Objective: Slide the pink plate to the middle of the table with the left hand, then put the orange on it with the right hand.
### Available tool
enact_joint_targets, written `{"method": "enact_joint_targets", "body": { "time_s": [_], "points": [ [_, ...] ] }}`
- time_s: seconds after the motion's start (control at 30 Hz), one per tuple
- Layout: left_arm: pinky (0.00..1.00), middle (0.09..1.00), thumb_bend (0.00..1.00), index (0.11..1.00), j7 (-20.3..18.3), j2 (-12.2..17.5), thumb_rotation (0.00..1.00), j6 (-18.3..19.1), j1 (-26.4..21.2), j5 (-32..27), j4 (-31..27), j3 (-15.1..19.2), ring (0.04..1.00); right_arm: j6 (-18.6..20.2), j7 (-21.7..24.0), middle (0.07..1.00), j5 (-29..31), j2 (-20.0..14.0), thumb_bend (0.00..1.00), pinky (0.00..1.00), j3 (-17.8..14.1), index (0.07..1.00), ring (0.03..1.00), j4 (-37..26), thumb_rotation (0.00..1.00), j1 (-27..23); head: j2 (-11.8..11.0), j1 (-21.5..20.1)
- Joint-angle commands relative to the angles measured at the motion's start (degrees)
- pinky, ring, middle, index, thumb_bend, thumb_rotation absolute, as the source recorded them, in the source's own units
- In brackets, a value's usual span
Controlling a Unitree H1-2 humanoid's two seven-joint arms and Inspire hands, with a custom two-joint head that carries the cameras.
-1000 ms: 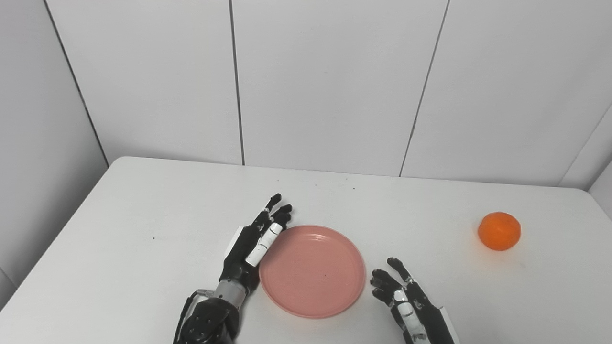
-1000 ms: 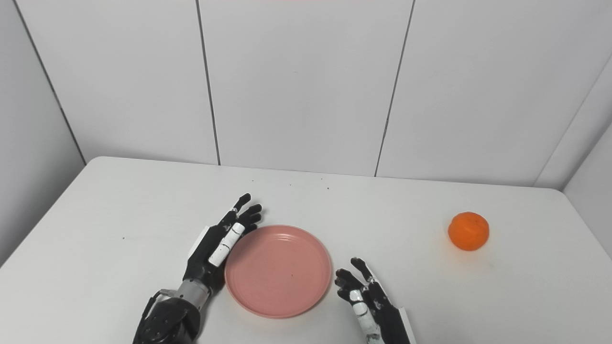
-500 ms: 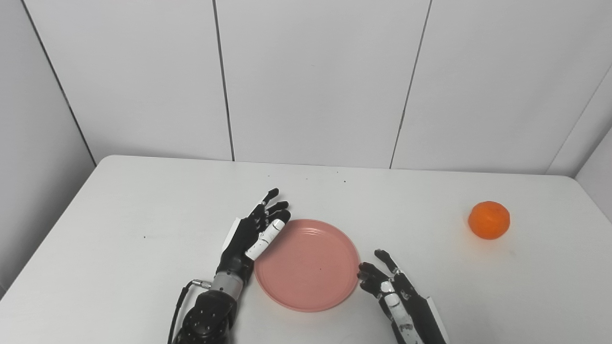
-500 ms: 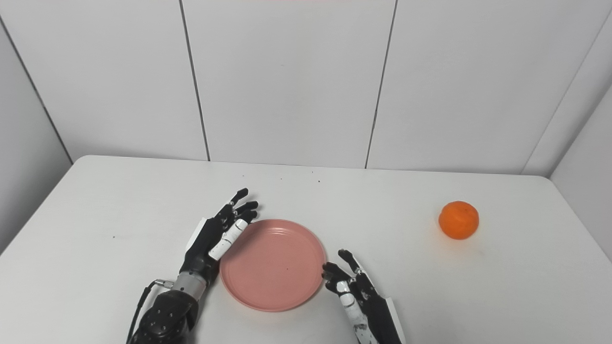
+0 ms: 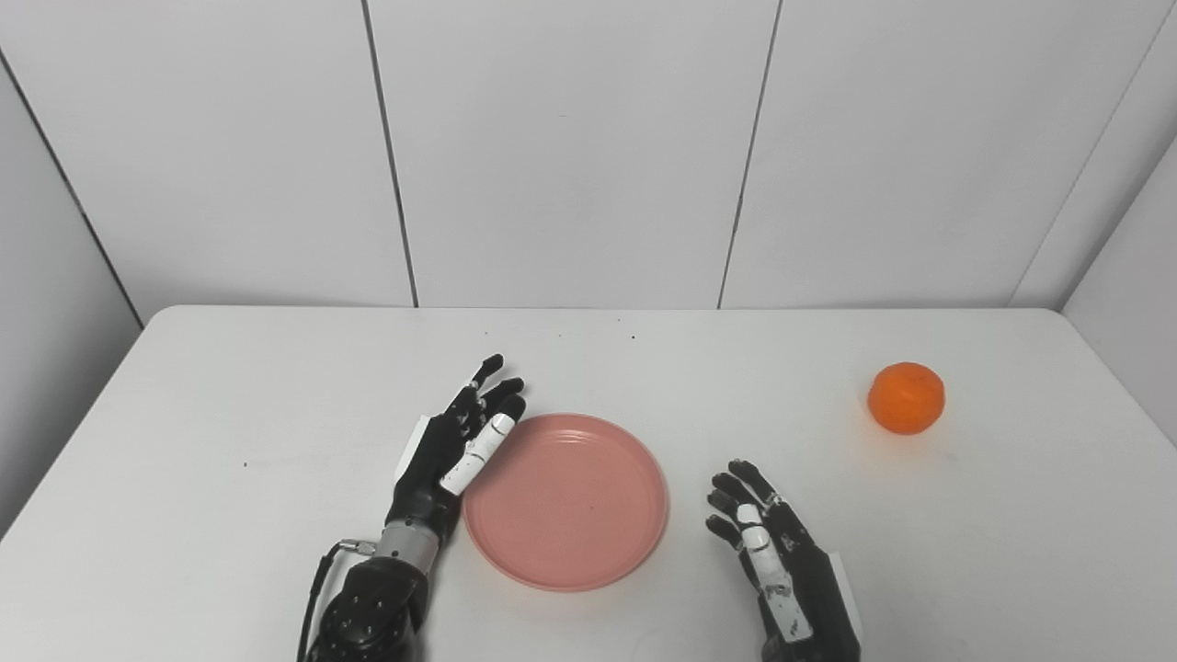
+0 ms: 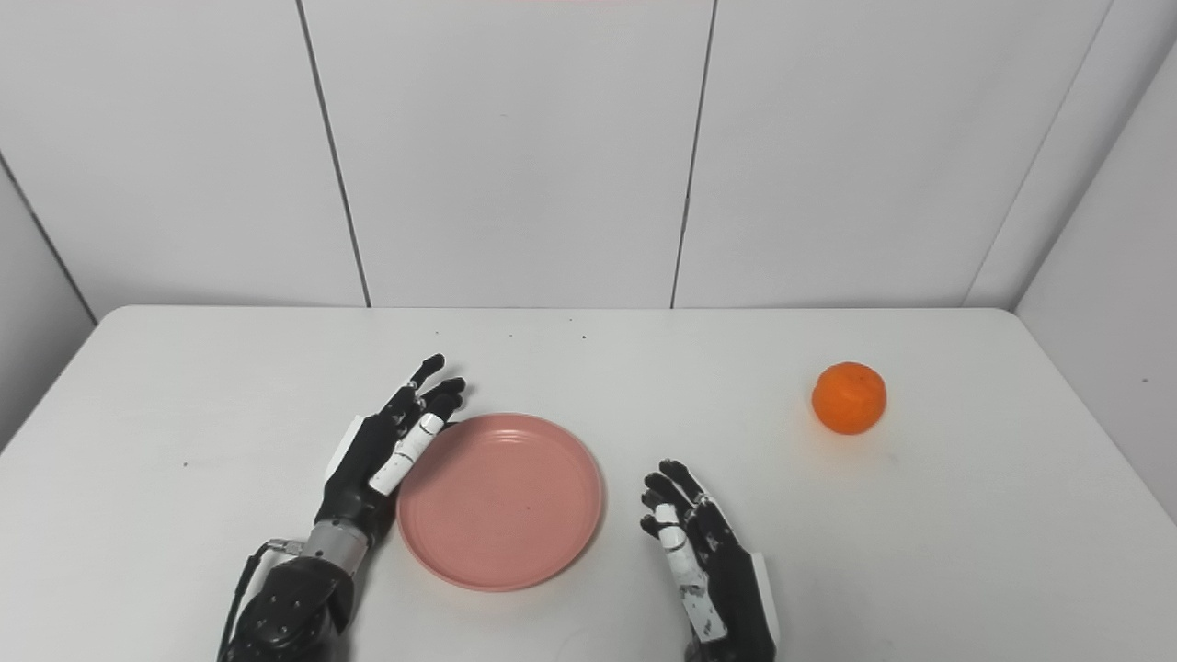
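Pink plate (image 5: 588, 515) mid-table, orange (image 5: 906, 397) far right — left hand (image 5: 451, 450) and right hand (image 5: 782, 561) both released, fingers spread.

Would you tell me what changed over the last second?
The right hand, open, drew back from the pink plate's right rim, leaving a gap. The camera shifted too. The left hand stays open against the plate's left rim; the orange stays untouched.

Bare table (image 5: 828, 460) from right hand (image 5: 777, 542) out to orange (image 5: 906, 398), far off to its right. Plate (image 5: 565, 501) just to its left, apart. Left hand (image 5: 451, 450) flat against plate's left rim.
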Motion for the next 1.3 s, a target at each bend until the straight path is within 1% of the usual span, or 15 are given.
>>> {"method": "enact_joint_targets", "body": {
  "time_s": [0.0, 0.13, 0.17, 0.33, 0.47, 0.57, 0.67, 0.77, 0.9, 1.0, 1.07, 1.1, 1.13, 1.2, 1.27],
  "points": [
    [0.86, 0.854, 0.72, 0.906, -0.5, 0.3, 0.7, -0.2, -2.0, -0.4, 1.7, 0.2, 0.866, 0.8, -0.5, 0.787, 0.2, 0.8, 0.74, 0.79, -0.4, 0.784, 0.813, -3.9, 0.63, -1.2, -0.3, -1.2],
    [0.87, 0.853, 0.7, 0.913, -0.8, -0.3, 0.7, -0.6, -2.2, -1.0, 2.7, 0.6, 0.865, 3.3, -1.0, 0.781, 0.8, -0.1, 0.75, 0.78, -1.6, 0.777, 0.801, -7.3, 0.65, -3.7, -0.7, -2.3],
    [0.87, 0.853, 0.68, 0.915, -0.8, -0.5, 0.71, -0.9, -2.2, -1.0, 3.0, 0.6, 0.866, 3.8, -1.1, 0.776, 0.8, -0.4, 0.76, 0.78, -2.0, 0.771, 0.794, -7.8, 0.65, -4.3, -1.5, -3.4],
    [0.86, 0.855, 0.68, 0.917, -0.5, -1.1, 0.7, -1.4, -2.1, -0.9, 3.5, 0.4, 0.863, 5.0, -1.9, 0.772, -1.0, -2.0, 0.79, 0.77, -3.6, 0.766, 0.793, -9.3, 0.64, -7.2, -2.0, -3.7],
    [0.84, 0.856, 0.7, 0.923, -0.6, -0.7, 0.71, -1.6, -1.7, -0.6, 3.1, 0.2, 0.863, 3.9, -2.4, 0.757, -3.5, -4.3, 0.79, 0.76, -5.0, 0.773, 0.786, -9.1, 0.64, -10.1, -2.3, -3.5],
    [0.84, 0.858, 0.68, 0.923, -0.7, -0.5, 0.71, -1.2, -1.4, -0.6, 2.7, 0.3, 0.864, 2.7, -2.9, 0.771, -6.1, -5.7, 0.77, 0.75, -5.4, 0.778, 0.803, -8.5, 0.64, -11.5, -2.6, -3.2],
    [0.85, 0.864, 0.68, 0.924, -1.4, 0.2, 0.71, -2.2, -1.4, -0.8, 3.6, 0.2, 0.871, 1.2, -2.9, 0.79, -8.7, -7.7, 0.75, 0.76, -5.6, 0.786, 0.825, -7.4, 0.64, -13.1, -3.5, -4.1],
    [0.85, 0.864, 0.7, 0.926, -2.0, 0.6, 0.71, -3.3, -1.4, -0.9, 4.5, 0.3, 0.874, -0.2, -3.0, 0.795, -9.9, -8.4, 0.74, 0.76, -5.5, 0.795, 0.827, -6.5, 0.64, -14.0, -4.0, -5.0],
    [0.86, 0.867, 0.68, 0.933, -2.7, 1.0, 0.71, -3.8, -1.6, -0.9, 4.9, 0.2, 0.88, -0.5, -4.1, 0.794, -17.4, -11.0, 0.76, 0.75, -5.3, 0.801, 0.808, -5.8, 0.68, -16.4, -4.7, -6.5],
    [0.84, 0.863, 0.69, 0.933, -2.3, 1.2, 0.72, -3.2, -1.9, 0.0, 4.4, -0.2, 0.874, -2.6, -5.8, 0.778, -23.1, -13.2, 0.74, 0.72, -5.5, 0.788, 0.777, -4.2, 0.72, -18.1, -4.8, -6.5],
    [0.83, 0.856, 0.7, 0.925, -2.1, 1.2, 0.72, -2.9, -2.1, 0.2, 4.3, -0.3, 0.869, -3.3, -6.9, 0.768, -25.1, -14.0, 0.75, 0.72, -5.8, 0.77, 0.771, -3.3, 0.73, -18.9, -4.7, -6.5],
    [0.83, 0.855, 0.7, 0.923, -2.1, 1.2, 0.72, -2.8, -2.3, 0.1, 4.4, -0.3, 0.868, -3.0, -7.3, 0.767, -27.2, -15.1, 0.76, 0.72, -5.9, 0.767, 0.771, -3.0, 0.73, -19.6, -4.6, -6.4],
    [0.84, 0.859, 0.7, 0.928, -2.2, 1.2, 0.72, -2.8, -2.4, -0.1, 4.4, -0.4, 0.872, -2.8, -7.5, 0.772, -28.7, -16.0, 0.76, 0.76, -5.8, 0.769, 0.785, -2.8, 0.77, -19.9, -4.6, -6.4],
    [0.83, 0.858, 0.69, 0.929, -2.2, 1.4, 0.72, -3.3, -2.6, -0.1, 4.9, -0.4, 0.869, -1.8, -7.3, 0.78, -31.8, -18.5, 0.77, 0.77, -5.9, 0.774, 0.79, -2.0, 0.8, -21.2, -4.7, -6.0],
    [0.82, 0.855, 0.7, 0.928, -2.2, 1.6, 0.72, -3.9, -2.8, 0.0, 5.8, -0.4, 0.866, -1.2, -7.0, 0.784, -33.1, -20.1, 0.77, 0.77, -6.0, 0.776, 0.791, -1.2, 0.81, -22.4, -4.9, -6.0]
  ]
}}
